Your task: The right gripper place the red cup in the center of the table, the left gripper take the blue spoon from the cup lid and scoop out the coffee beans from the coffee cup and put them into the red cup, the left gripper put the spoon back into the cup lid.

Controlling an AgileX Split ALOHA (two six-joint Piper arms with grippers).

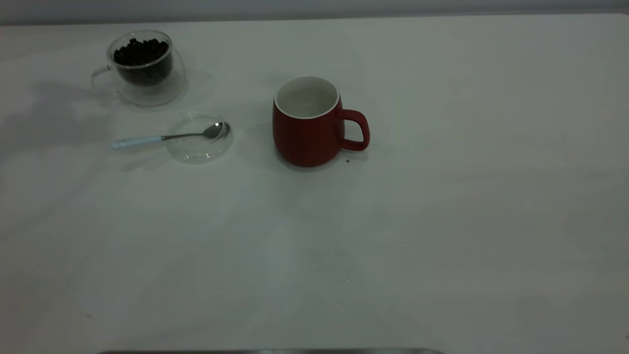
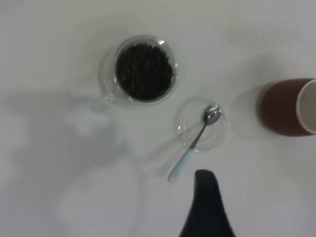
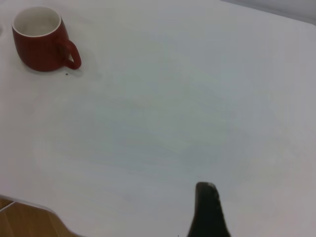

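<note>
Standing upright near the table (image 1: 442, 221) centre is the red cup (image 1: 307, 128), handle toward the right side, inside white. Left of it lies the lid (image 1: 199, 140) w/ the spoon (image 1: 169, 137) on it — bowl inside, blue handle sticking out over the rim. Behind, the glass cup (image 1: 142, 66) holds the beans (image 1: 141, 53). Only one black finger (image 2: 207, 207) of the left gripper shows, and one finger (image 3: 208, 210) of the right gripper — cannot tell if either gripper is released or clenched.

Plain white desk (image 1: 442, 221); dark-red cup (image 1: 307, 132) at centre, white inside; near-black beans (image 1: 141, 53) in clear glass (image 1: 147, 91) upper left; pale-blue spoon handle (image 1: 135, 142); black claw finger (image 2: 207, 207).
</note>
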